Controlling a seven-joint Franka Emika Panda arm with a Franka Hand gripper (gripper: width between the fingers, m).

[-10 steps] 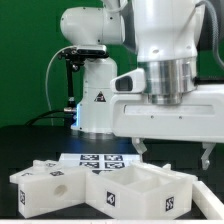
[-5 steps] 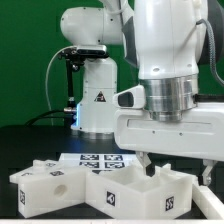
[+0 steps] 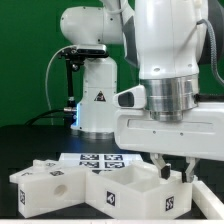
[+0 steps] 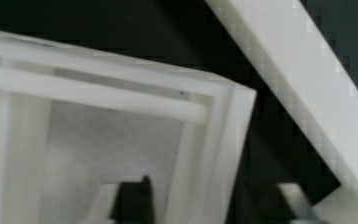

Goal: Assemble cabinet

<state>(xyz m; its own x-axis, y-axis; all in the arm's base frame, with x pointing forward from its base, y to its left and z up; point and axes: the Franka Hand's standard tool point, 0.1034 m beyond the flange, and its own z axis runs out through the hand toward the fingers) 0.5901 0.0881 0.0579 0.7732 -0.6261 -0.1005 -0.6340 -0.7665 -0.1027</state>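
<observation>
The cabinet box [image 3: 135,192], matte white with tags on its front, sits at the front of the table. In the wrist view its rim and inner compartment [image 4: 105,120] fill most of the picture. My gripper [image 3: 171,174] hangs low over the box's end on the exterior view's right. It is closing, with one finger on each side of the box's side wall [image 4: 215,150]; I see gaps between the fingers and the wall. The gripper [image 4: 215,205] holds nothing. A second white tagged part [image 3: 45,180] lies against the box on the exterior view's left. A white slab panel [image 4: 309,80] runs diagonally beside the box.
The marker board [image 3: 95,158] lies flat behind the cabinet parts. The robot's white base [image 3: 95,100] stands at the back centre on the black table. A green backdrop closes the rear.
The gripper has come down and shifted slightly toward the exterior view's right; its fingers have gone from above the box to the box's rim. The cabinet parts have not moved.
</observation>
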